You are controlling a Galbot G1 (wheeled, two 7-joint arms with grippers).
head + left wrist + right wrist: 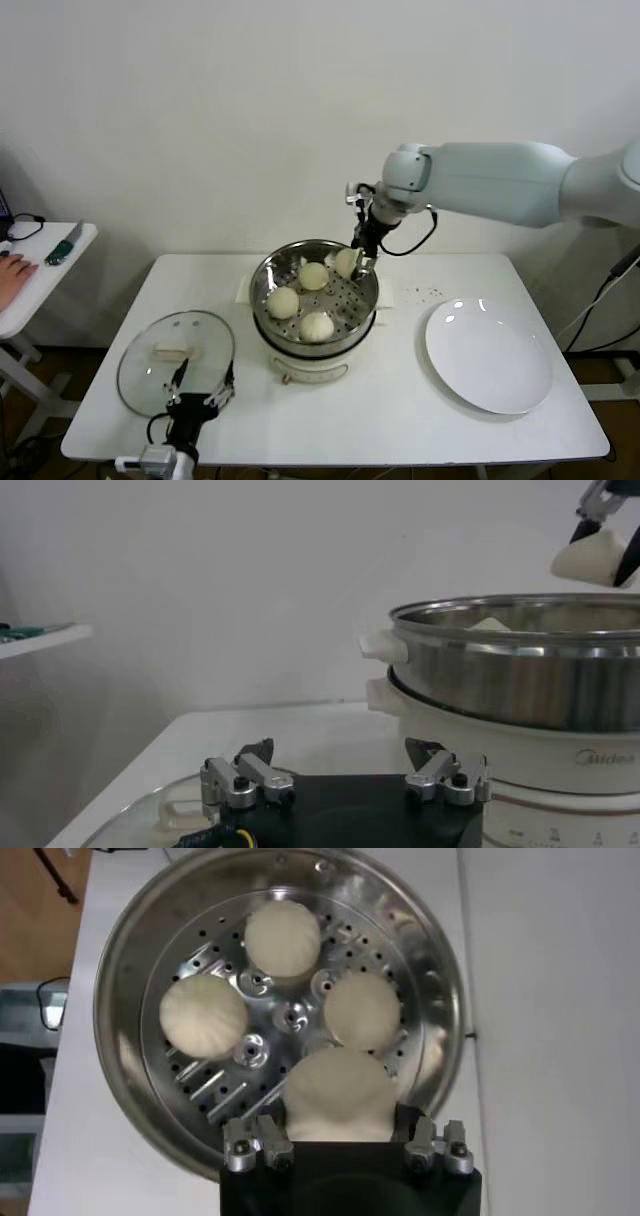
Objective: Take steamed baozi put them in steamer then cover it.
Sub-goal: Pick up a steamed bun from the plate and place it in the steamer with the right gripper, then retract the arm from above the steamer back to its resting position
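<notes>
Right wrist view: right hand [345, 1146] clamped on fourth cream-white round baozi [338, 1096] above shiny perforated steel steamer [130, 968]; risk it sticks on release, crowding neighbours. Left hand [201, 385] apart over clear glass lid [150, 355].

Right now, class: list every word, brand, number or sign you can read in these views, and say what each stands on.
"Midea": grey brand lettering on the white pot base under the steamer, left wrist view.
Small dark marks lower on that base: too small to read.
Nothing readable on the cover or white plate.
</notes>
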